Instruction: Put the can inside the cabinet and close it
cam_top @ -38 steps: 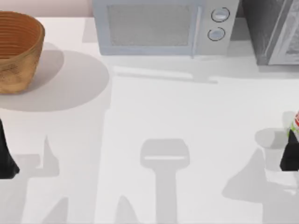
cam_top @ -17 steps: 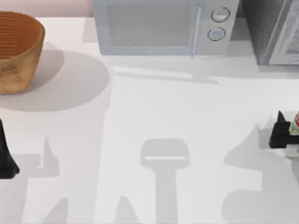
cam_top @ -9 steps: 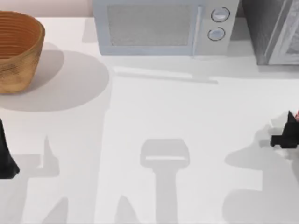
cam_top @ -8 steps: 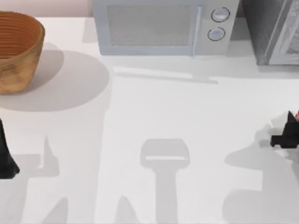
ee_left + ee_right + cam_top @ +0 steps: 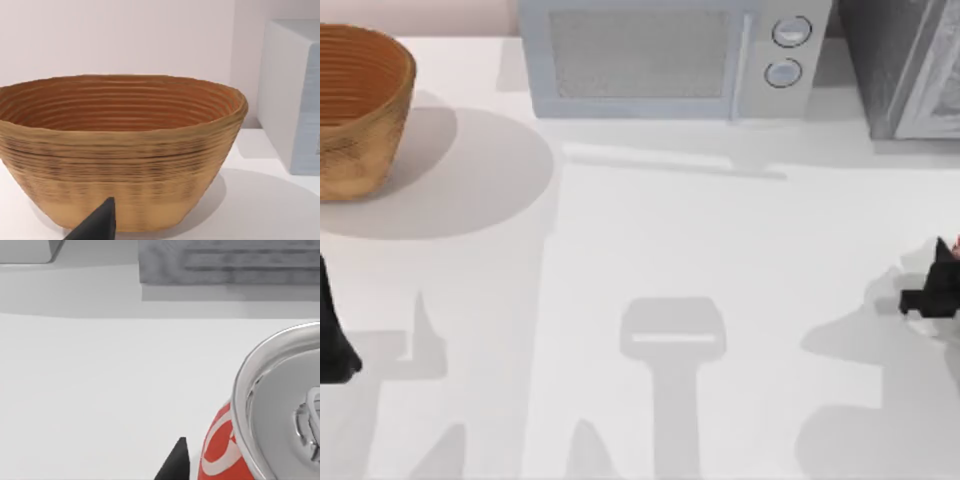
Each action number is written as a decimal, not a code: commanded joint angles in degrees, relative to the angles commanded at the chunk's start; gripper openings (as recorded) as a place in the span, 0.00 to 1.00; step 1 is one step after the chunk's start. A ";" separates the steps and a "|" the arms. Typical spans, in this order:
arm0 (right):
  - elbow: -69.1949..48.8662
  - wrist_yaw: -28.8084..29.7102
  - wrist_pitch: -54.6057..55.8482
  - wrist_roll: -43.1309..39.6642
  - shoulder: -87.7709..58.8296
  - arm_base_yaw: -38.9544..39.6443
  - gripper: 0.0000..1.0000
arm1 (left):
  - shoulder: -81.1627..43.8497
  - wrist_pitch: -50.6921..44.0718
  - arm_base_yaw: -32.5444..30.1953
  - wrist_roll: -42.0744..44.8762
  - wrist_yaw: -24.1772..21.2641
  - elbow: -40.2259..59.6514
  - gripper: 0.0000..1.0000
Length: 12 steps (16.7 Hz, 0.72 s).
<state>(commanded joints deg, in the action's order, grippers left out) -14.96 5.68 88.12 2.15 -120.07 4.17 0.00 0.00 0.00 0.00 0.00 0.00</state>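
The right claw [image 5: 942,290] is at the can [image 5: 260,440], at the worktop's [image 5: 720,250] right edge; grip state unclear. Cabinet [image 5: 905,65] far right, unopened; carrying, placing, closing all remain. Left claw [image 5: 332,340] parked left.

Counted on the table [image 5: 720,240]: 1 basket [image 5: 360,105], 1 microwave [image 5: 665,60] w/ 2 round knobs [image 5: 791,31], 1 cabinet [image 5: 905,65], 1 can [image 5: 270,425]. 2 grippers are seen: left gripper [image 5: 332,335] at the left edge, right gripper [image 5: 938,290] at the right edge. 1 dark fingertip [image 5: 97,225] is counted per wrist view.
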 joint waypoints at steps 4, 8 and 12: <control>0.06 0.01 0.00 0.06 0.05 0.02 0.00 | 0.00 0.00 0.00 0.00 0.00 0.00 1.00; -0.78 0.04 -3.84 0.07 3.72 -0.06 0.00 | 0.00 0.00 0.00 0.00 0.00 0.00 1.00; -3.25 0.03 -17.03 0.07 14.67 -0.16 0.00 | 0.00 0.00 0.00 0.00 0.00 0.00 1.00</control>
<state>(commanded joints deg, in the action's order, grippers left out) -18.21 5.72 71.09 2.22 -105.40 4.01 0.00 0.00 0.00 0.00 0.00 0.00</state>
